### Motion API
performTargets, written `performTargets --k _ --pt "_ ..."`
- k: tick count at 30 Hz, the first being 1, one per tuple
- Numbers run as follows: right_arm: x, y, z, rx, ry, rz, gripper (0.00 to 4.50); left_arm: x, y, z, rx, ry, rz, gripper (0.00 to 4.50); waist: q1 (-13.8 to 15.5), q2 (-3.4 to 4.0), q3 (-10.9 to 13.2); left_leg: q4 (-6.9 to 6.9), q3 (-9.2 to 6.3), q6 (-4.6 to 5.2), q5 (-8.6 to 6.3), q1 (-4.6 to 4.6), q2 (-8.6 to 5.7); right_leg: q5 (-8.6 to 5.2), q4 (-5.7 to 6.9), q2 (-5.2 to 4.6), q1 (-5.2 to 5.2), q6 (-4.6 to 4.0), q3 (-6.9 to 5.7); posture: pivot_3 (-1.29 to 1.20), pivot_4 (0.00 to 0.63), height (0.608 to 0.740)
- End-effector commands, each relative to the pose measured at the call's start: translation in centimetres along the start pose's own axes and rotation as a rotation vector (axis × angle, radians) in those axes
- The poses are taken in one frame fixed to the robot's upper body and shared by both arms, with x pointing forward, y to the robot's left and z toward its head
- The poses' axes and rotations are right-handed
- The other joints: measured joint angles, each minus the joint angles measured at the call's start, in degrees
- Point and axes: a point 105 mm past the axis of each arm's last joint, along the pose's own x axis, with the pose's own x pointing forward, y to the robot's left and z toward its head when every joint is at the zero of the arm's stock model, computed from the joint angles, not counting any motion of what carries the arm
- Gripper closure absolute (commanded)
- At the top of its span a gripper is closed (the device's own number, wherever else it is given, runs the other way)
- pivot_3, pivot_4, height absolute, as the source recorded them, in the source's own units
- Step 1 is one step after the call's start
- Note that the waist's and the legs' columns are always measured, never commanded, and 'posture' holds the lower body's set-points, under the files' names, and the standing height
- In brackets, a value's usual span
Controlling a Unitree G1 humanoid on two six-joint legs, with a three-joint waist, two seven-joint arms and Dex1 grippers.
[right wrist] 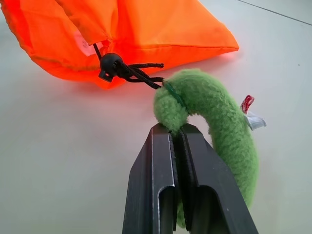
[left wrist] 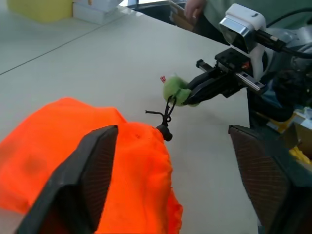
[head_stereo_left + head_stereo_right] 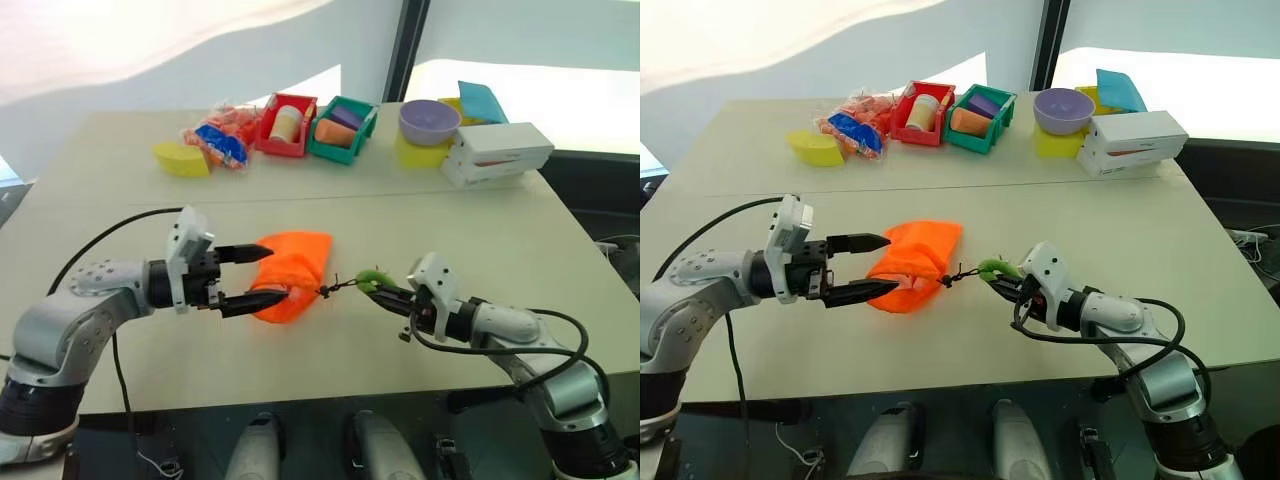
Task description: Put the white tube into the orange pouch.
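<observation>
Pinching the lime-green ring (image 1: 214, 114) at the end of the black cord (image 1: 139, 73), the right end effector (image 1: 178, 134) has its fingers pressed together on the fuzzy loop, just off the mouth of the orange pouch (image 3: 292, 272). The pouch lies near the middle of the desk (image 3: 120, 160), toward its front edge. The left end effector (image 3: 262, 275) has its fingers spread wide, both well above the pouch's opposite end, not clamped on the fabric. I cannot spot the white tube anywhere; whether it is already inside the pouch cannot be told. If it is, drawing the mouth shut looks like the step in hand.
</observation>
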Motion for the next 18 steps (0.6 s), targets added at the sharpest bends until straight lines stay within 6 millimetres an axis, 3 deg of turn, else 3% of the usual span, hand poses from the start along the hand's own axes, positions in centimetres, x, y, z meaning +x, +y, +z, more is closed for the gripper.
performTargets --k 1,7,18 --pt "-0.3 0.1 1.5 -0.051 -0.045 0.021 4.50 3.5 0.4 0.1 0.213 0.075 -0.085 0.08 -0.01 0.00 0.00 0.07 -0.02 0.00 0.00 0.00 -0.04 0.00 -0.01 -0.02 0.07 0.00 0.00 0.00 0.150 0.740" --pt "-1.1 -0.3 1.7 -0.037 -0.053 -0.019 4.50 6.8 1.0 -1.7 0.467 0.206 -0.189 0.08 -0.20 0.00 0.01 0.14 0.05 0.08 -0.05 -0.06 -0.07 0.00 0.00 0.00 0.05 0.02 0.10 0.00 0.150 0.740" --pt "-2.5 0.1 1.4 0.035 -0.062 -0.042 4.50 9.0 1.2 -2.6 0.562 0.162 -0.169 0.08 -0.16 0.00 0.01 0.24 0.03 0.20 -0.11 -0.06 -0.05 -0.01 0.04 0.01 0.08 0.06 0.10 0.00 0.150 0.740"
